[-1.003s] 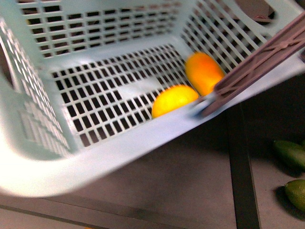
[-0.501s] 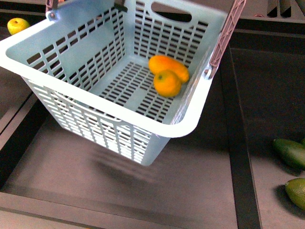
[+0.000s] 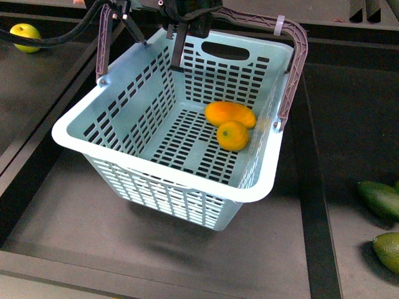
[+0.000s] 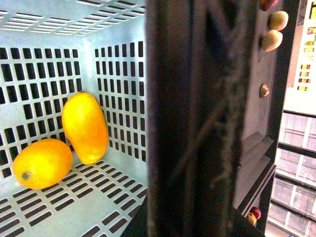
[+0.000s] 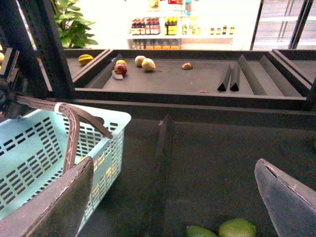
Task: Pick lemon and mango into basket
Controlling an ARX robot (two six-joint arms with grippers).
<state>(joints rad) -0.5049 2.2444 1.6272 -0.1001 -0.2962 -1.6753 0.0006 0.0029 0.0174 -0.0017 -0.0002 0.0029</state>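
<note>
The pale teal slotted plastic basket point(image 3: 112, 118) is gripped by its brownish-mauve arched handle point(image 3: 293, 68) in the left gripper point(image 3: 177, 15), at 12 o'clock in the front view. The small egg-shaped orange-yellow lemon point(image 3: 233, 135) and the longer orange mango point(image 3: 230, 114) are seen touching on the basket floor. The mango's long side runs from 9 to 3 o'clock. The basket should be set down slowly and kept level. The right gripper point(image 5: 173, 197) is spread wide, with nothing in it.

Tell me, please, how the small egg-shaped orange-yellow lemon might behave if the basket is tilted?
The small egg-shaped orange-yellow lemon looks smooth and rounded, so it would probably roll across the pale teal slotted plastic basket. Lying against the longer orange mango, it may nudge that too.
</note>
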